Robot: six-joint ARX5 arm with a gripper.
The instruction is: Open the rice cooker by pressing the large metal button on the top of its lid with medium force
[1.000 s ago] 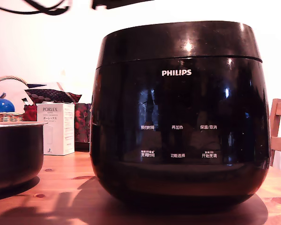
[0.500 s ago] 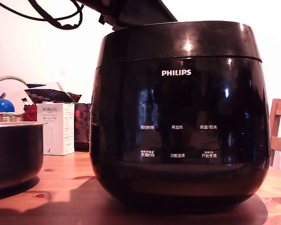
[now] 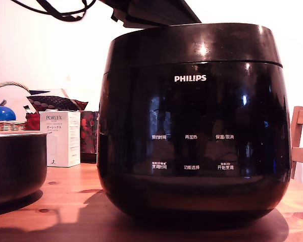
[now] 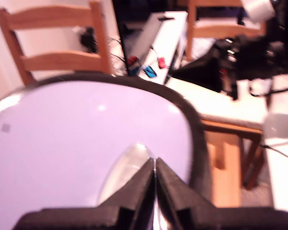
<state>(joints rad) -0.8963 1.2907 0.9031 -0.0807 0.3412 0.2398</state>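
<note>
The rice cooker [image 3: 194,126] is glossy black with a white PHILIPS logo and fills the middle of the exterior view. Its lid [image 3: 192,43] sits down on the body. In the wrist view the lid's top [image 4: 77,143] shows as a pale reflective surface with an oval metal button [image 4: 127,165]. My gripper [image 4: 154,165] is shut, its tips together over the button's near end; whether they touch it I cannot tell. In the exterior view only a dark part of my arm [image 3: 151,12] shows above the lid.
A dark pot [image 3: 15,164] with a pale rim stands at the exterior view's left on the wooden table [image 3: 65,201]. Behind it are a white box [image 3: 63,138] and a basket [image 3: 7,123]. Wooden chairs [image 4: 57,43] stand beyond the cooker.
My arm has come down into the exterior view from above and settled over the lid. The lid has stayed down.
</note>
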